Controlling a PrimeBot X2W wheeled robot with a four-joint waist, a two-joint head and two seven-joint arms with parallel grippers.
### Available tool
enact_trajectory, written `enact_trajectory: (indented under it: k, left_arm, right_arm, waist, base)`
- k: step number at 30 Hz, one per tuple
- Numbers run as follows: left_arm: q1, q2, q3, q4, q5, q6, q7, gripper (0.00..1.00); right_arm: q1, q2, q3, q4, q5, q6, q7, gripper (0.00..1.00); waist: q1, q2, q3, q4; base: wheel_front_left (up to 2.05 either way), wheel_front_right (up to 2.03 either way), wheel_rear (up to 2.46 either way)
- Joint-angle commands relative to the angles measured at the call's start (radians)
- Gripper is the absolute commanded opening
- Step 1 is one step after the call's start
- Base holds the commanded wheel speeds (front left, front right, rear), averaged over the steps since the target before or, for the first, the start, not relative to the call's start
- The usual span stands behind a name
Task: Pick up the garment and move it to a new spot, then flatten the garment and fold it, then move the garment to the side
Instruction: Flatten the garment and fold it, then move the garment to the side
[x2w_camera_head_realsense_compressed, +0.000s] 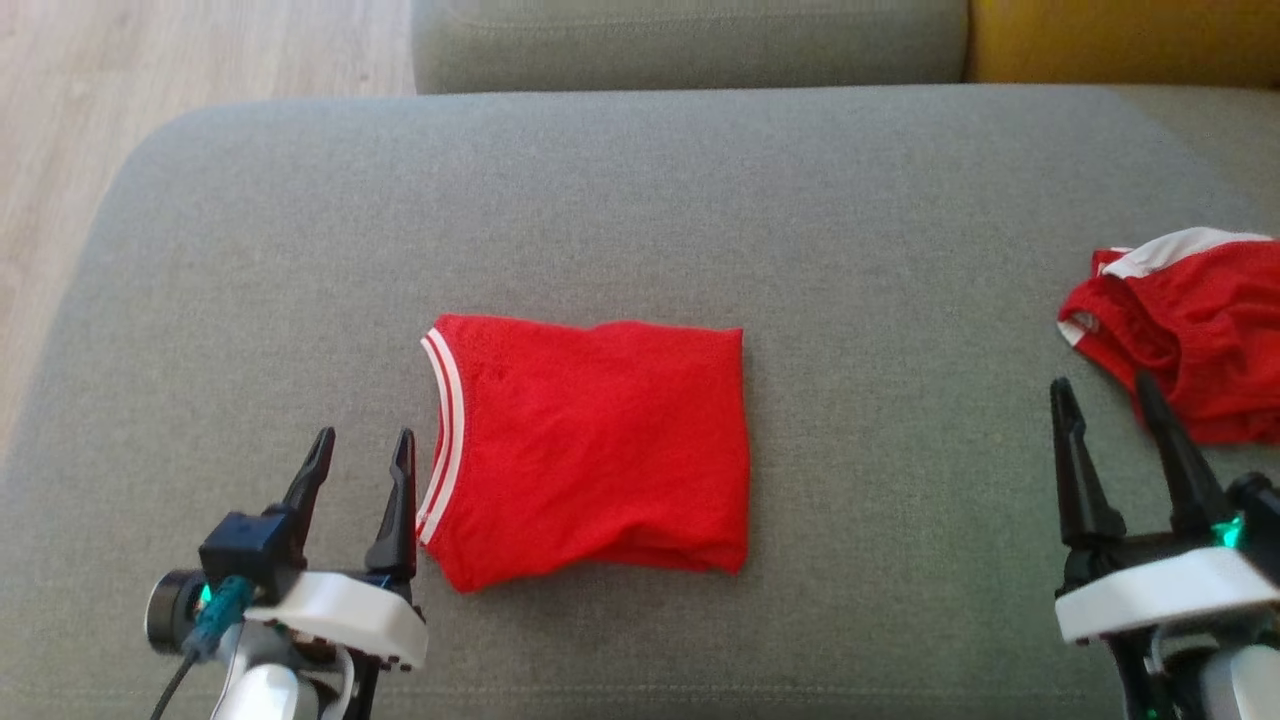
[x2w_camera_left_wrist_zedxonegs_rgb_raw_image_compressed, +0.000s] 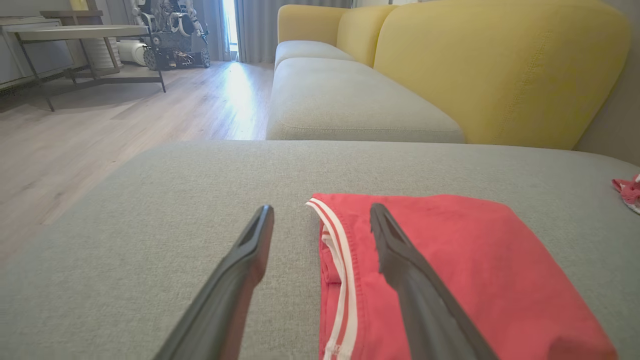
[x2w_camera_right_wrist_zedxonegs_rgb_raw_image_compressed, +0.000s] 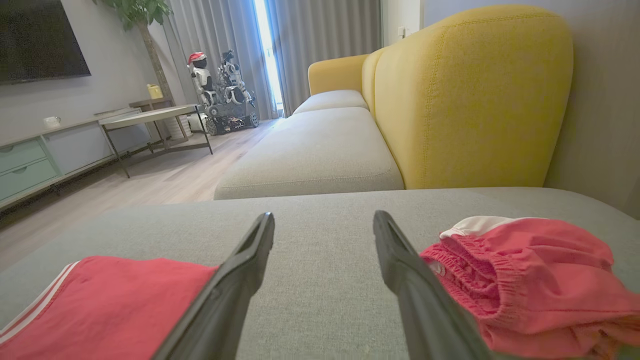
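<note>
Grey sofa cushion (x2w_camera_head_realsense_compressed: 250, 250) bears folded garment (x2w_camera_head_realsense_compressed: 590, 450); wood floor (x2w_camera_head_realsense_compressed: 60, 120).

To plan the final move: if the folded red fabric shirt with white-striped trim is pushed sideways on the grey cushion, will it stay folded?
Probably not neatly: the folded red fabric shirt looks thin and floppy, and its lower edge is wavy. The woven grey sofa cushion likely drags on it, so layers may bunch. It seems light.

red garment (x2w_camera_head_realsense_compressed: 590, 450), folded flat, white-striped edge
</note>
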Motion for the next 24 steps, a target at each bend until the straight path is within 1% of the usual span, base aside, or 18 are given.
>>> enact_trajectory:
  k: [1, 9, 24]
  left_arm:
    - [-0.019, 0.019, 0.031, -0.036, -0.009, 0.003, 0.005, 1.0]
    - [0.03, 0.031, 0.036, -0.048, -0.029, 0.008, 0.032, 1.0]
    - [0.057, 0.049, 0.034, -0.069, -0.042, 0.022, 0.055, 1.0]
  right_arm:
    - [-0.003, -0.005, 0.013, -0.041, -0.01, 0.003, 0.006, 1.0]
    - [0.052, 0.01, 0.022, -0.058, -0.02, 0.003, 0.025, 1.0]
    - [0.076, 0.014, 0.025, -0.07, -0.039, 0.003, 0.052, 1.0]
  waist:
    - [0.0, 0.0, -0.015, -0.002]
    - [0.0, 0.0, -0.069, -0.011]
    - [0.0, 0.0, -0.09, -0.009]
  base:
    - [0.0, 0.0, 0.0]
    - [0.0, 0.0, 0.0]
    - [0.0, 0.0, 0.0]
